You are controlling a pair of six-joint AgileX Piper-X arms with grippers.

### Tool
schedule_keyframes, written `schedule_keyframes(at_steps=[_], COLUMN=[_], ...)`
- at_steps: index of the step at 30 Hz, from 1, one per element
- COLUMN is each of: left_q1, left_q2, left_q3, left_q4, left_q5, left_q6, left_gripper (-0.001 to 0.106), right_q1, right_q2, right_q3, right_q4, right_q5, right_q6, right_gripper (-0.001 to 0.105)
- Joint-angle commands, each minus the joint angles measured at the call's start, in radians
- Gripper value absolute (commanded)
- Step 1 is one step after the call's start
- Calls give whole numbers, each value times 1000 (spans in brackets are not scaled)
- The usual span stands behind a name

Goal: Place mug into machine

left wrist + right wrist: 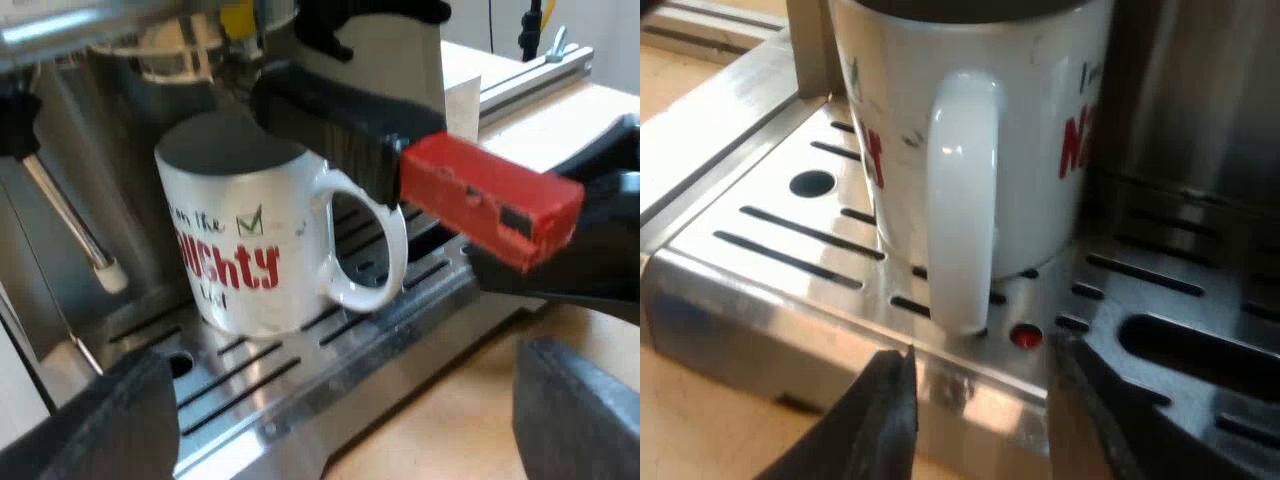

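1. Left wrist view: The white mug (250, 240), with red lettering and a dark inside, stood upright on the slotted drip tray (300, 370) of the espresso machine (60, 300). It sat beneath the holder's dark handle (340, 120), whose red end (490, 195) stuck out over the tray's edge. The mug's handle pointed toward that red end. A thin steam wand (70, 225) hung down beside the mug. The left gripper (350, 400) hovered off the tray's front edge above the wooden table (450, 430), its fingers spread wide and grasping nothing.

2. Right wrist view: The mug (970, 130) rested on the drip tray (770, 220), its handle (962, 200) facing the right gripper (980, 400). The gripper's two fingers were parted at the tray's front edge, just short of the handle, and gripped nothing. A small red dot (1025, 337) showed on the tray beside the handle's foot.
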Motion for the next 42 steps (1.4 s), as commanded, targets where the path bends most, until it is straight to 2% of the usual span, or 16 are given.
schedule_keyframes(at_steps=[1,4,9,14,16,20,24,37,38,42], left_q1=[-5,-5,-5,-5,-5,-5,-5,-5,-5,-5], left_q2=[0,0,0,-5,-9,-12,-12,-12,-12,-12], left_q3=[-35,-92,-206,-287,-306,-368,-398,-405,-405,-405], left_q4=[6,81,215,242,244,270,285,290,290,292], left_q5=[-3,-3,-3,-3,0,50,56,57,57,57], left_q6=[-9,-9,-9,-9,-9,-9,-16,-16,-16,-16], left_gripper=[71,71,71,71,71,71,71,71,71,71], right_q1=[19,51,113,174,188,197,195,119,110,111], right_q2=[-57,-147,-286,-347,-348,-335,-299,-130,-95,-19], right_q3=[1,1,-3,-22,-46,-110,-169,-289,-318,-377], right_q4=[49,83,88,88,88,88,90,89,89,89], right_q5=[11,23,127,197,215,216,244,215,185,181], right_q6=[-4,-4,-4,-4,-4,-4,-4,-4,-4,-4], right_gripper=[33,27,0,0,0,0,0,0,0,0])
